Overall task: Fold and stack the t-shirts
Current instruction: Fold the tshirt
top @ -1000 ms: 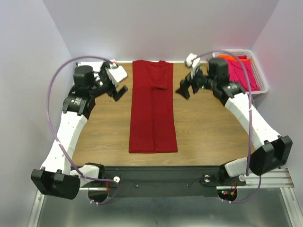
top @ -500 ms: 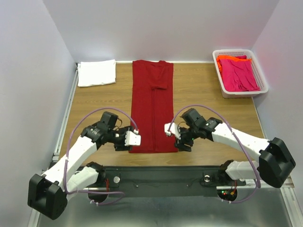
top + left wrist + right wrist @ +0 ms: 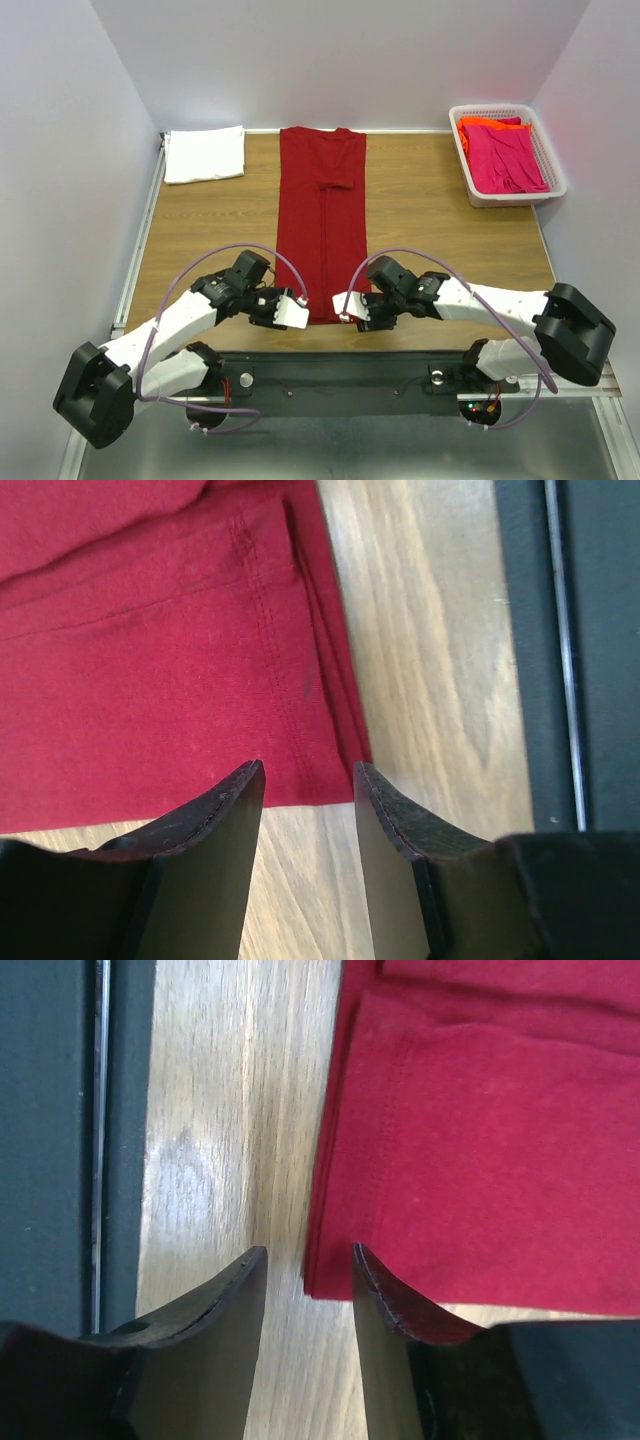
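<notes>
1. The dark red t-shirt (image 3: 322, 225) lay flat on the wooden table (image 3: 440, 220). It was folded into a long strip that ran from the far edge to the near edge, in the middle.
2. The left gripper (image 3: 307, 776) was low over the near left corner of the red shirt. Its jaws were apart, and the hem showed in the gap between them.
3. The right gripper (image 3: 308, 1258) was low over the near right corner. Its jaws were apart too, with the shirt's edge just beside one finger.
4. A white t-shirt (image 3: 204, 154) lay folded at the far left corner of the table.
5. A white basket (image 3: 506, 108) sat at the far right. A pink t-shirt (image 3: 508, 158) and an orange t-shirt (image 3: 480, 123) were inside it.
</notes>
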`<state>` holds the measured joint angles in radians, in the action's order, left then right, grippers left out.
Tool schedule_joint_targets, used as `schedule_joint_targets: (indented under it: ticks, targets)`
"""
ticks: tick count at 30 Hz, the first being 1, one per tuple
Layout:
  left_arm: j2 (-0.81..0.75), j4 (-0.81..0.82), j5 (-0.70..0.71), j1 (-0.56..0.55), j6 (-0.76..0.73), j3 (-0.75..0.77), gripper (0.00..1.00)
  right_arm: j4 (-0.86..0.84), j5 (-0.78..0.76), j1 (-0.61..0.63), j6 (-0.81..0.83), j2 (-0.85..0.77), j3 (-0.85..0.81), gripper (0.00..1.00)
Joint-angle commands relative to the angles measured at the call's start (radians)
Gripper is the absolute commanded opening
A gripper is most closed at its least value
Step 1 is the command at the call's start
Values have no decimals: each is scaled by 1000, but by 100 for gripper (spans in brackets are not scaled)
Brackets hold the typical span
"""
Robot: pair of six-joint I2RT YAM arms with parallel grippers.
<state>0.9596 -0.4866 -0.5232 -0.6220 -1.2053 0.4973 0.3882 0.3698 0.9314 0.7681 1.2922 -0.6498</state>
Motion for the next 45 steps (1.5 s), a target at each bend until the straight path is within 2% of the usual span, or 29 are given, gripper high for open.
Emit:
schedule_joint_targets:
  ticks: [1,10,17,20,26,30,31,34,40,45]
  targets:
    - [27,59,22,-10,-16,-11,52,-106,-37,21,28,21,33,44]
    - [86,11,28,-34,-94,0,51,-164,-71,38,16,71,62,45]
    - [126,-60,81,-94,-109,9,52,-169,-91,44,26,82,90,33]
    - [178,-60,115,-126,-85,27,52,-167,-115,49,17,102,96,23]
    - [289,-27,167,-173,3,55,41,-166,-163,49,-9,92,111,1]
    - [291,-7,192,-179,7,44,35,-152,-172,49,-32,44,128,1]
    - [285,-3,193,-179,9,41,24,-143,-173,49,-38,38,127,0]
    - [257,-6,184,-179,27,43,0,-120,-189,49,-61,21,105,1]
    - [179,-70,105,-162,84,113,0,-62,-181,43,-93,-17,47,0]
    - [128,-96,95,-128,102,147,0,-46,-201,24,-90,-85,36,1]
